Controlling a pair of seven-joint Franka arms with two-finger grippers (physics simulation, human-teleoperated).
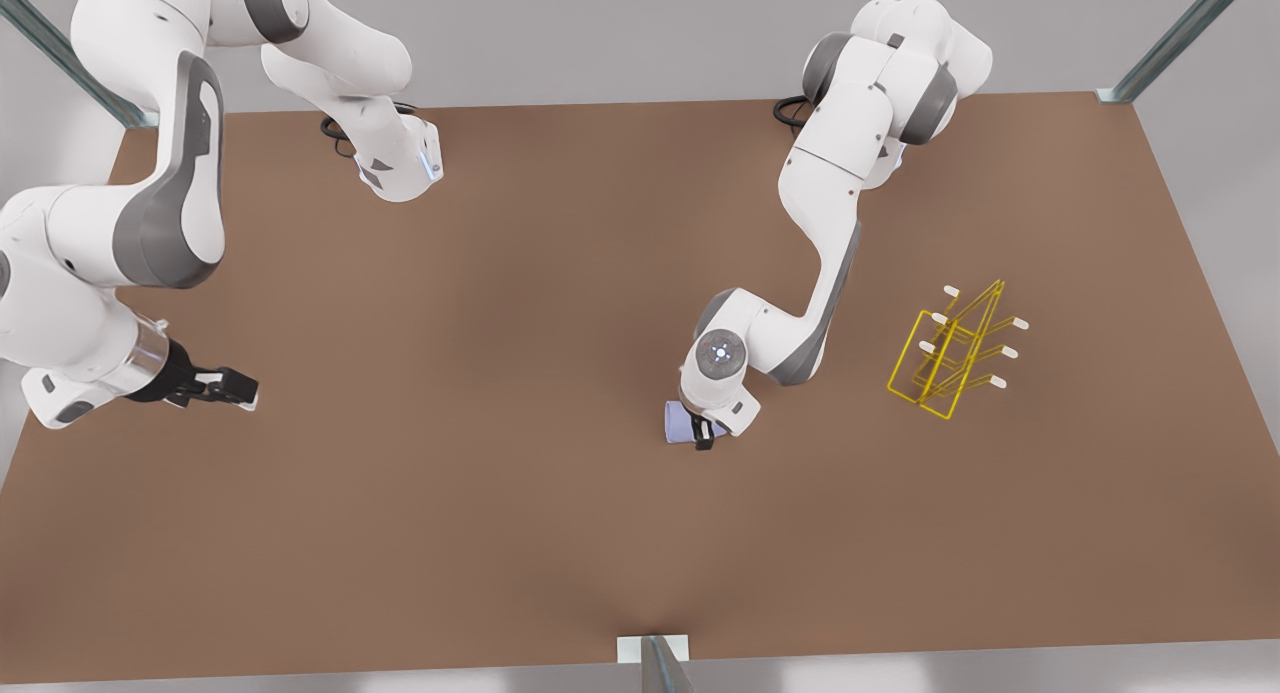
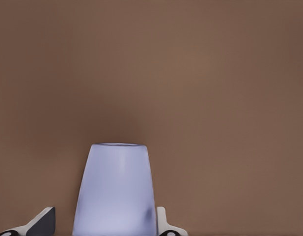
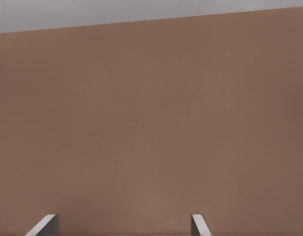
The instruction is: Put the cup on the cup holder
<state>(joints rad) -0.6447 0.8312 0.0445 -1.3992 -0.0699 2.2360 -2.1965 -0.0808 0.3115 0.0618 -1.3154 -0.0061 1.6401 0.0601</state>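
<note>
One cup (image 1: 679, 422), one cup holder (image 1: 950, 358) and two arms stood on my table (image 1: 500, 303); the left gripper (image 1: 700, 435), mid-table, hid most of the cup. Left wrist view: fingers (image 2: 163, 223) straddled the cup (image 2: 115, 189), contact unclear. Right wrist view: right gripper (image 3: 123, 228) spread wide, waiting.

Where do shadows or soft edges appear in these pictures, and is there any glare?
Left wrist view: a dim, diffuse shadow lies on the table behind the cup, whose rim looks soft. Front view: even light, only faint shadows under the cup holder. Right wrist view: flat light. No glare anywhere.
</note>
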